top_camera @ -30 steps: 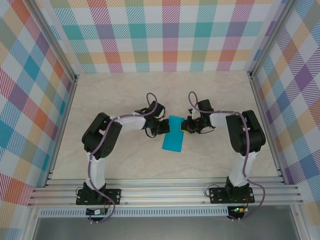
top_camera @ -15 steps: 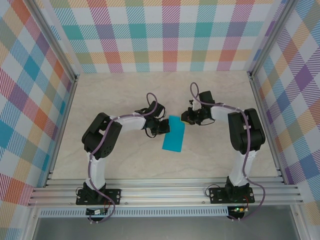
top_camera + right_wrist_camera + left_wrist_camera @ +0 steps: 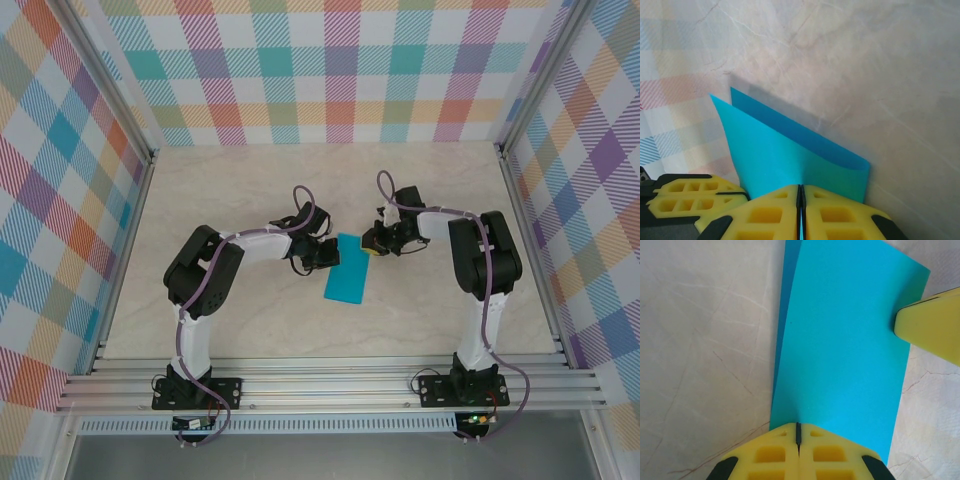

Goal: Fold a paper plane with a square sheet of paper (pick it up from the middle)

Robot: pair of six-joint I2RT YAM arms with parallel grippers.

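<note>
The square sheet of paper point(image 3: 348, 270) is teal-blue and folded double into a long rectangle at the middle of the table; the paper plane shape is not there. In the left wrist view its top layer point(image 3: 840, 340) spreads flat, with a darker lower layer along the left. My left gripper point(image 3: 331, 257) point(image 3: 798, 426) is shut, its tips set on the sheet's left long edge. My right gripper point(image 3: 371, 243) point(image 3: 800, 187) is slightly open on the sheet's far right corner, a blue sliver showing between its fingers, and that end of the sheet point(image 3: 790, 155) stands raised off the table.
The marble-look table point(image 3: 240, 190) is boxed in by checked walls at the back and sides, with metal rails point(image 3: 330, 385) along the near edge. One right fingertip point(image 3: 932, 322) shows at the paper's far edge in the left wrist view.
The right gripper drew back up and to the right off the paper half a second ago, then came back to the sheet's far right corner. The left gripper and the sheet's body stayed put.
</note>
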